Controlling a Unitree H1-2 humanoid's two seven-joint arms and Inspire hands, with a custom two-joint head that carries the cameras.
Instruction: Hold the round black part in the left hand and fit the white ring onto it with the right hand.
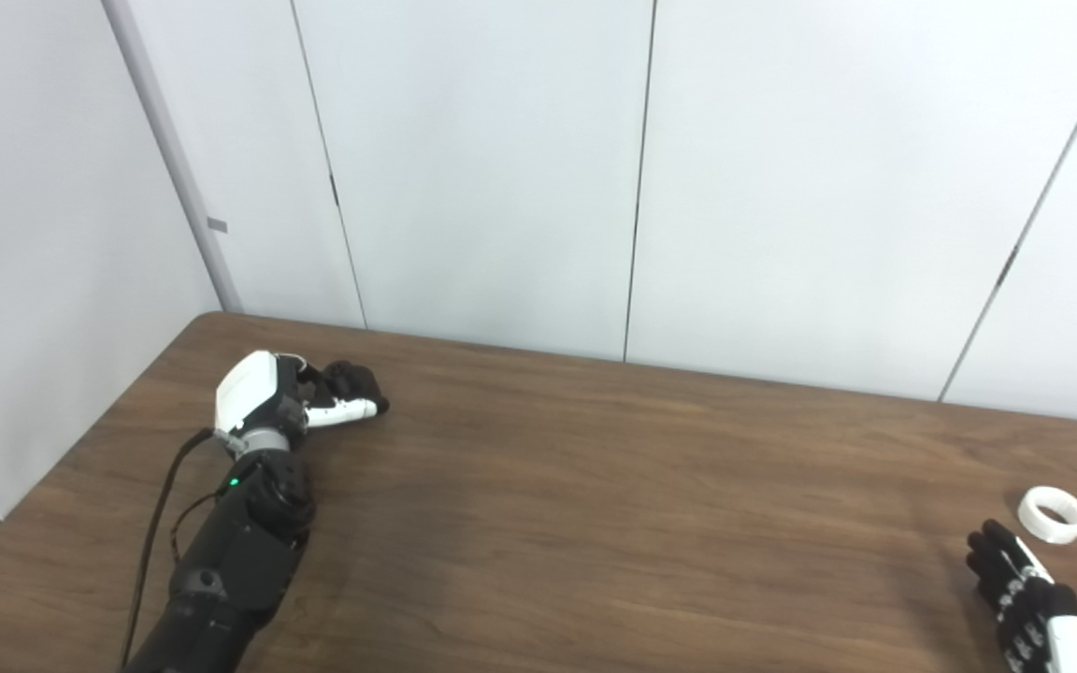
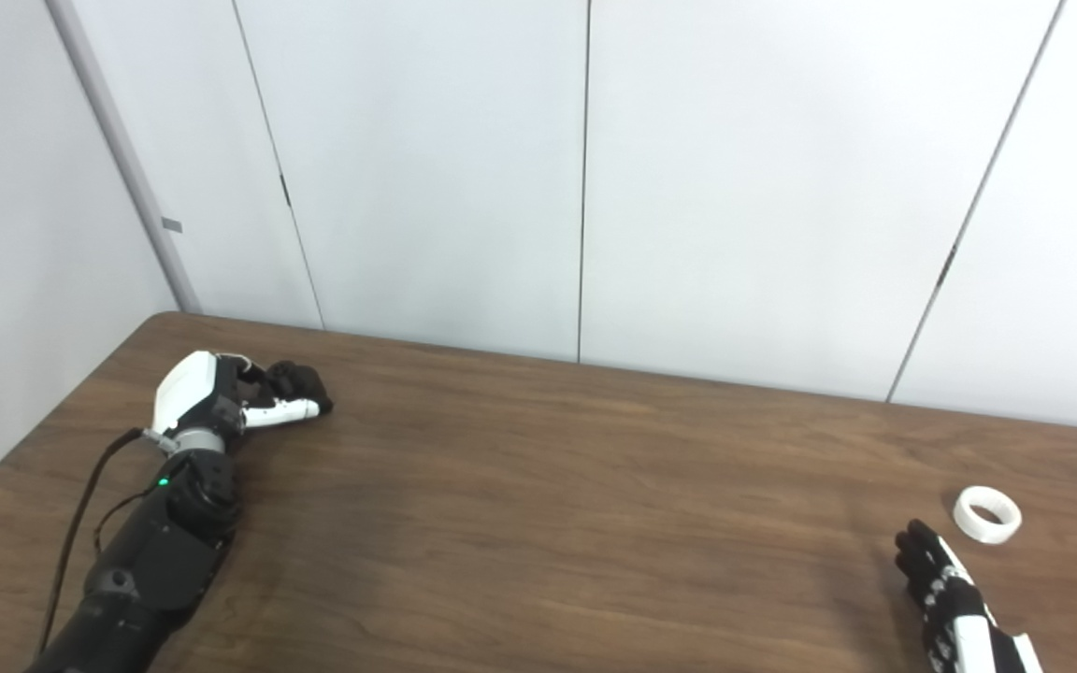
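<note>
White ring (image 1: 1053, 514): a short, thick-walled band, plain matte white with an open centre, lying flat on the brown wood-grain desk (image 1: 595, 505) near the right edge, untouched.

Right hand (image 1: 1025, 598): low over the desk just beside the ring on its near side, apart from it. Fingers (image 1: 992, 547) extended and slightly spread, tips toward the ring, holding nothing.

Left hand (image 1: 300, 397): at the far left of the desk, well apart from the ring, white back plate facing up. Fingers curled around a dark rounded mass (image 1: 356, 381) that appears to be the round black part; black on black, so its outline cannot be made out.

Behind the desk, pale wall panels (image 1: 501, 168).
</note>
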